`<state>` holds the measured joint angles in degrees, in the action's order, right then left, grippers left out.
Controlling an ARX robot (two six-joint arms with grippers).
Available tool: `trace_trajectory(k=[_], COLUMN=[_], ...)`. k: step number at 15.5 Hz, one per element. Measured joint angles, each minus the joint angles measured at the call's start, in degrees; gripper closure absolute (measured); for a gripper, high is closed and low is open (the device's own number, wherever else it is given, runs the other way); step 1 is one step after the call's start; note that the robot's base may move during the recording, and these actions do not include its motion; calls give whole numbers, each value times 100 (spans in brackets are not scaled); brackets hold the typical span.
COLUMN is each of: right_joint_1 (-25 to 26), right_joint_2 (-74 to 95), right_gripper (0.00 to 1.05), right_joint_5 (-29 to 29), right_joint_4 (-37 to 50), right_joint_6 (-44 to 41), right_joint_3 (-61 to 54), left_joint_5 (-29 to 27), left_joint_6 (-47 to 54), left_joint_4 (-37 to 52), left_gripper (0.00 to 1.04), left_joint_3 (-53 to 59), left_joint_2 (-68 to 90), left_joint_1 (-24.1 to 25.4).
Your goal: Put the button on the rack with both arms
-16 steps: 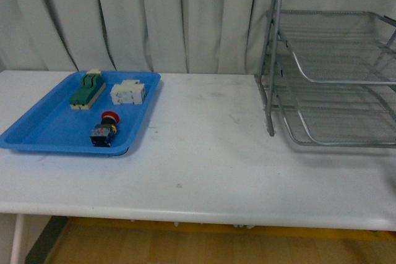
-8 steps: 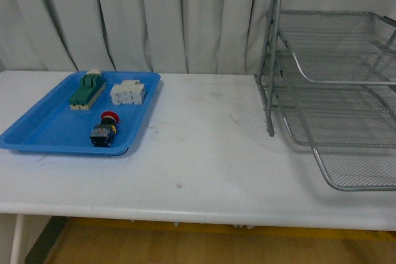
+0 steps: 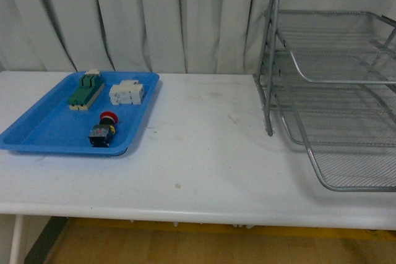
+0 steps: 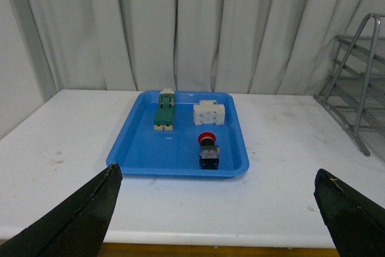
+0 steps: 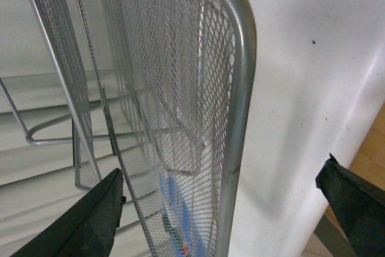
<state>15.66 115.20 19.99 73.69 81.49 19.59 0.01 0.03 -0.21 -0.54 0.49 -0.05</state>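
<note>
The button (image 3: pixel 104 130), red cap on a dark body, lies in the blue tray (image 3: pixel 37 129) at the table's left; it shows too in the left wrist view as the button (image 4: pixel 209 150). The silver wire rack (image 3: pixel 334 78) stands at the right, its lowest tier (image 3: pixel 352 165) pulled out toward the table's front. My left gripper (image 4: pixel 219 209) is open, well back from the tray with nothing between its fingers. My right gripper (image 5: pixel 222 209) is open, its fingers either side of the rack's front rim (image 5: pixel 237 124). Neither arm shows in the front view.
A green-and-cream switch block (image 3: pixel 86 89) and a white block (image 3: pixel 127 93) share the blue tray. Grey curtains hang behind the white table (image 3: pixel 204 153). The table's front edge runs close below the pulled-out tier.
The rack's lowest tier has slid out toward the front edge of the table. The button and tray have not moved.
</note>
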Motion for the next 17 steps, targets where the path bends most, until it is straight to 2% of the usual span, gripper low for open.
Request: trace_trajectory(k=[5,6,7,9,10,11,14,16,17], right_joint_1=[-179,-302,-420,-485,-612,-763,-922,-1541,-1600], right_joint_2=[-1679,-2859,-4535,-7346,-8234,-8778,-9075,-9346,-9453], right_gripper=[6,15,27,53,66,81,103,103,103], right_joint_5=[155,-315,-730,-944,-1025,-1158,-1344,-1910,-1906], right_joint_4=[-13,-1287,-2411,-4568,-5292,-5534,-5622,-5755,-5788], right_joint_6=[-37,-881,-2474,-5650,-6754,-7490,-7910,-8030,-8076], right_joint_3=[-1137,-1130,-1058,-778,-870,-1084,-1272,-1405,-1462], left_joint_5=[-2,-2,-2,-4,-2,-2,-2,-2,0], left_joint_6=[0,0,0,0,0,0,0,0,0], left_joint_4=[0,0,0,0,0,0,0,-2,2], left_gripper=[7,7,7,7,7,7,7,7,7], left_joint_3=[0,0,0,0,0,0,0,0,0], left_joint_2=[0,0,0,0,0,0,0,0,0], left_joint_1=[0,0,0,0,0,0,0,0,0])
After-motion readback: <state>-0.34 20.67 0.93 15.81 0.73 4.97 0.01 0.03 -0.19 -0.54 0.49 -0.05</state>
